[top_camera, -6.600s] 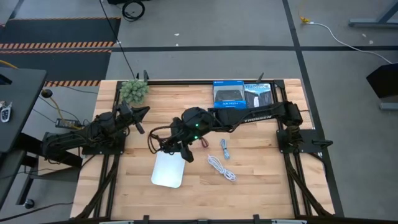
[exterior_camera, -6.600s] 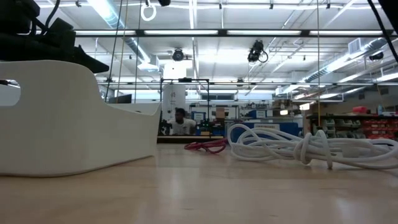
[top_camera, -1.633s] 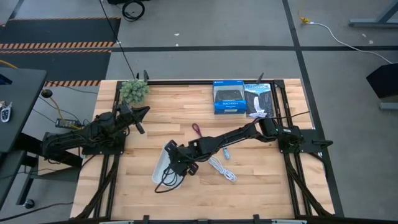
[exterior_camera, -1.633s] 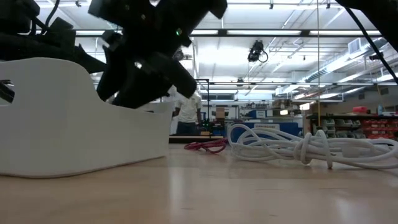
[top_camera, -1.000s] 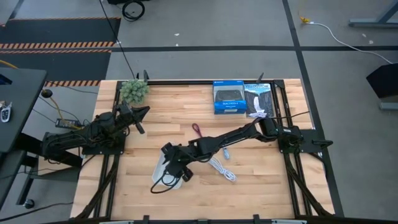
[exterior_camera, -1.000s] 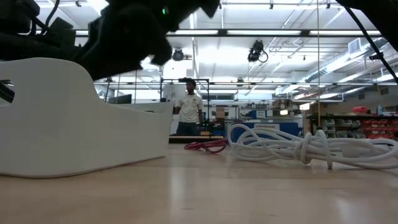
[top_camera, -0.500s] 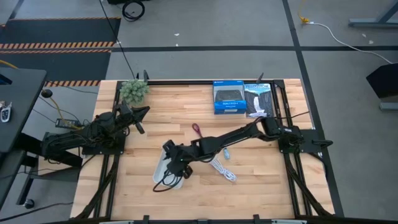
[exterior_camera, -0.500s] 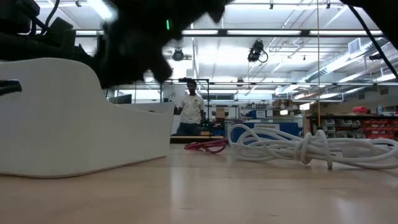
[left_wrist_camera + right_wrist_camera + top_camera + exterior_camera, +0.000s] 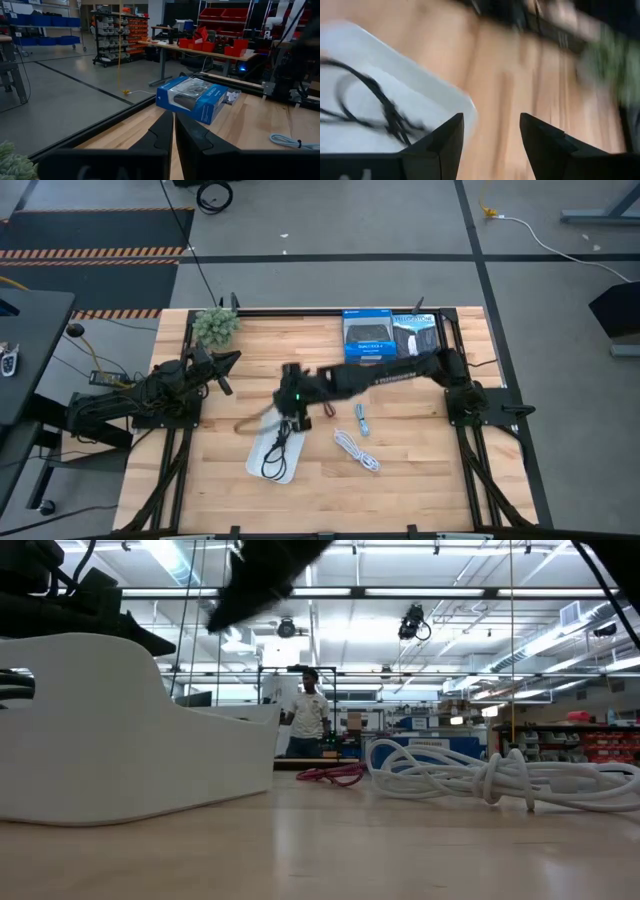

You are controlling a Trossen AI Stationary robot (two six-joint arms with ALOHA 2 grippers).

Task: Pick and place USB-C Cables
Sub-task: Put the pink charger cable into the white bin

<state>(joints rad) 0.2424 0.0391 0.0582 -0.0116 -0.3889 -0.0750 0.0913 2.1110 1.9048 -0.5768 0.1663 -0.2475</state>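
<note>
Black cable (image 9: 276,451) lies in the white tray (image 9: 258,463).
Right end effector (image 9: 297,417), fingers spread and empty, hovers at the tray's 1 o'clock.

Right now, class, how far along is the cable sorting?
Done: the black cable lies in the white tray. In hand: nothing; the right claw is open above the tray's far end. Left: the white cable, light-blue cable and dark red cable on the table.

Two dark jointed arms, right arm (image 9: 380,375) with white lettering and green light, black wedge-shaped fingers (image 9: 437,142)
</note>
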